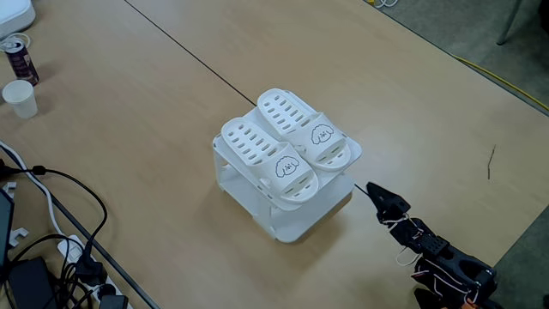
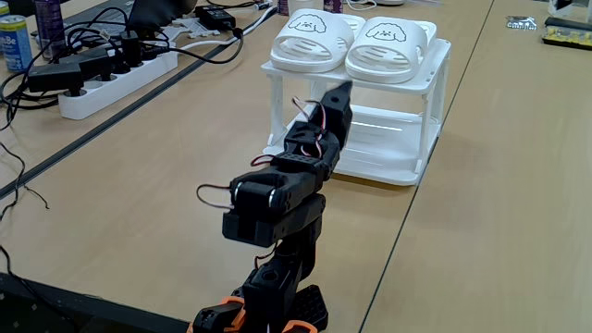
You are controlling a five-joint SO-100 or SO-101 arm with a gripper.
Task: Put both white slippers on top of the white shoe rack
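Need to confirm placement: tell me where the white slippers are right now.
Both white slippers sit side by side on the flat top of the white shoe rack, mid-table in both fixed views. The gripper is just off the rack's right corner in a fixed view.

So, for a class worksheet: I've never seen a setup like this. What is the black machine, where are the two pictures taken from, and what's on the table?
The black machine is a small robot arm, and its pointed two-finger hand is for grasping. One fixed view looks down from above. The other looks from low behind the arm toward the rack, with the hand reaching forward. On the wooden table stands a small white plastic two-tier shoe rack. Two white plastic slippers with puppy faces lie side by side on top. The hand holds nothing and looks closed. A paper cup, a can and cables sit nearby.
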